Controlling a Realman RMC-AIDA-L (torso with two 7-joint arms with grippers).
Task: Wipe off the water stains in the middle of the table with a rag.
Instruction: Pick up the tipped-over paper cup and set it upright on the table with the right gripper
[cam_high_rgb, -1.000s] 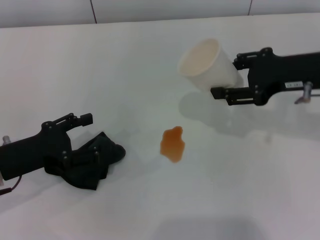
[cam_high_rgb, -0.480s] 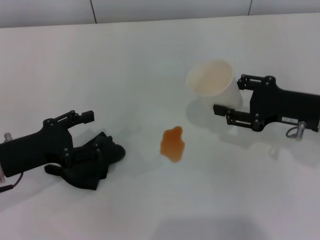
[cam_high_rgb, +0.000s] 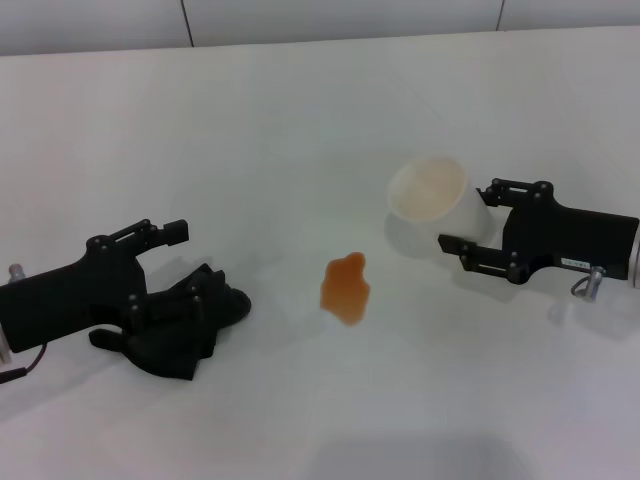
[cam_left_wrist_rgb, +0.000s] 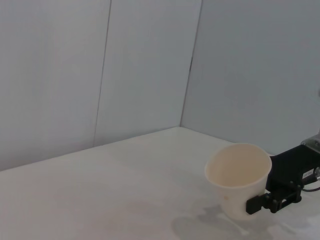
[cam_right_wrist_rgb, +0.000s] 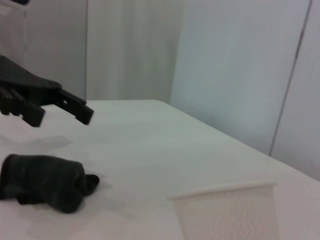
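The water stains (cam_high_rgb: 345, 287) form one orange-amber blotch in the middle of the white table (cam_high_rgb: 300, 120). To their left lies the black rag (cam_high_rgb: 185, 328), a lumpy heap (cam_right_wrist_rgb: 45, 182) flat on the surface. My left gripper (cam_high_rgb: 190, 265) hangs open just over the rag; the right wrist view shows its fingers (cam_right_wrist_rgb: 75, 109) above the cloth and apart from it. Right of the stains, my right gripper (cam_high_rgb: 467, 215) is shut on a whitish plastic cup (cam_high_rgb: 432, 203). The cup (cam_left_wrist_rgb: 239, 179) stands nearly upright, low at the table.
Grey wall panels (cam_high_rgb: 340, 18) run along the table's far edge. Bare white surface stretches behind the stains and in front of them, toward the near edge.
My right gripper has lowered the cup from a raised, tipped pose to nearly upright at the table, shifting right and nearer. The left gripper and rag have hardly moved.
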